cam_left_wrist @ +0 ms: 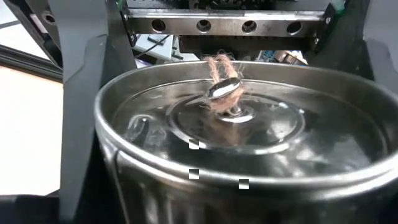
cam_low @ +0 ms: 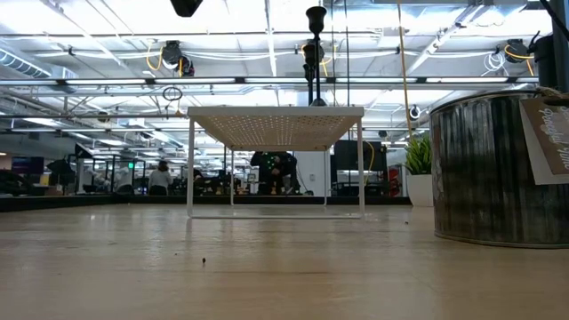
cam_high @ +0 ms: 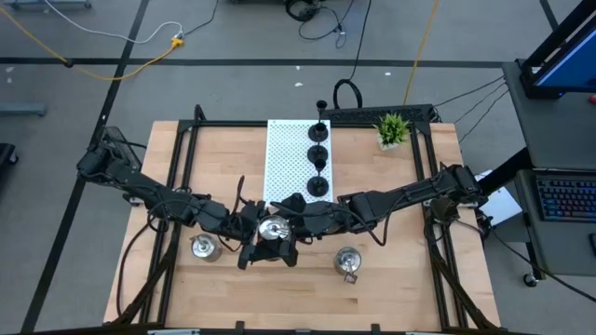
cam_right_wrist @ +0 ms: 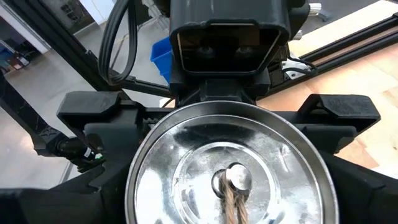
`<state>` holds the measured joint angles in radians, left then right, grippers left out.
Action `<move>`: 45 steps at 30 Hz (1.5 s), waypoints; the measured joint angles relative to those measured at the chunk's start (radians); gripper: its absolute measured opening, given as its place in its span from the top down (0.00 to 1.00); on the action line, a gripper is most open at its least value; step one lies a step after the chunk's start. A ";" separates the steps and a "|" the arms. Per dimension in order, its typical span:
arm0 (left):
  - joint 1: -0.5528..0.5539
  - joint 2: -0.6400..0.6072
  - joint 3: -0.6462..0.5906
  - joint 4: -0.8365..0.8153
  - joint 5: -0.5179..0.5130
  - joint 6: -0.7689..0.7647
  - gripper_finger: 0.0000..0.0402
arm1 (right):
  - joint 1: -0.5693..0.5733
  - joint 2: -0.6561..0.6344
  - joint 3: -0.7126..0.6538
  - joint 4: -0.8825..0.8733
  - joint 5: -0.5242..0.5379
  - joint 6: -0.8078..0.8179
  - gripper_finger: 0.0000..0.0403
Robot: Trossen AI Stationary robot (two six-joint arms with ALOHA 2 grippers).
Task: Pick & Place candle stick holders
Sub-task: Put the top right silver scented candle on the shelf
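At table centre, left jaws (cam_high: 267, 244) and right jaws (cam_high: 282, 212) clasping silver holder (cam_high: 272, 229)

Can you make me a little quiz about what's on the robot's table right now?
1. How many shiny silver candle stick holders stand on the table?
2. True or false: the green plant sits on the white board.
3. The left gripper and right gripper meet at: A) the middle silver holder, B) the green plant, C) the white board.
Key: 1) two; 2) false, it stands beside it; 3) A.
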<state>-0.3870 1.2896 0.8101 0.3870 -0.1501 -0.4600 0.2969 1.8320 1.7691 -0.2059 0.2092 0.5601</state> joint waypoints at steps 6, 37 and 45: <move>0.000 0.000 0.001 -0.020 0.006 -0.003 0.12 | -0.002 0.000 0.000 -0.001 0.000 -0.007 0.14; -0.018 0.000 -0.003 -0.102 0.019 -0.032 0.13 | -0.004 -0.004 0.003 0.088 0.048 -0.009 0.13; -0.018 -0.002 -0.002 -0.113 0.017 -0.028 0.13 | -0.003 -0.002 0.002 0.089 0.025 0.037 0.13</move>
<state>-0.4046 1.2881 0.8078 0.2736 -0.1331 -0.4877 0.2943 1.8301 1.7710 -0.1168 0.2343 0.5968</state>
